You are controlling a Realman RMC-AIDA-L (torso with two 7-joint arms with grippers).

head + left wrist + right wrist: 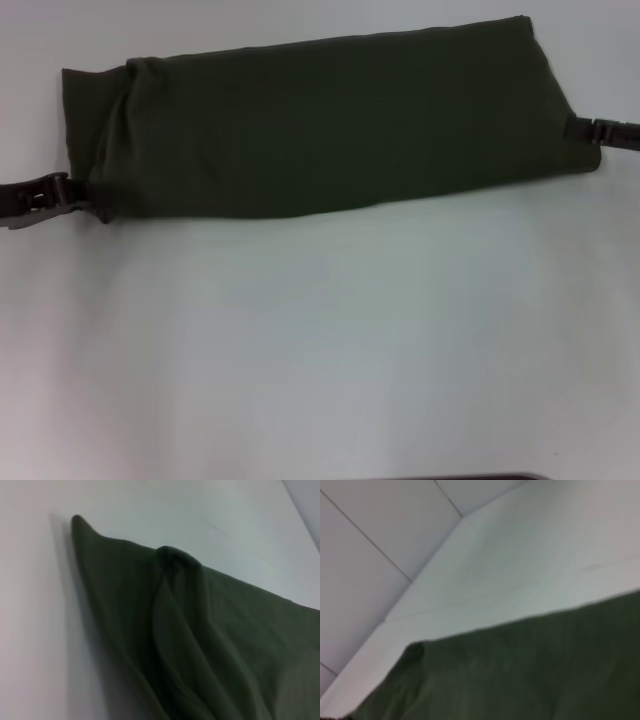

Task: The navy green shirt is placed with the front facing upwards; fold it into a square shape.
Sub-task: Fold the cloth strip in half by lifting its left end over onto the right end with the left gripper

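The near part of the table (320, 380) is lying bare, from the front edge up to the near hem of the garment. Beyond it, the navy green shirt (330, 125) is lying across the far half of the table as a long band running from the left side to the right side, with only plain green cloth showing upward and no lettering visible. The left tool (72, 192) is sitting at the band's near left corner, touching the cloth; its jaws are closing on the fabric. The right tool (588, 130) is sitting at the band's right end, touching the edge there; its state cannot be told. In the left wrist view the shirt's left end (175, 630) is bunching into raised folds rather than lying flat, and one corner is pointing out toward the far edge. In the right wrist view the right end (530, 670) is lying flatter, with a straight edge against the table. By judgement, the lengthwise folding is done and the crosswise fold is in hand. The next move is calling for a firm pinch at both ends, then carrying one end over the other so the edges are meeting squarely; the bunched left end is likely needing smoothing first.
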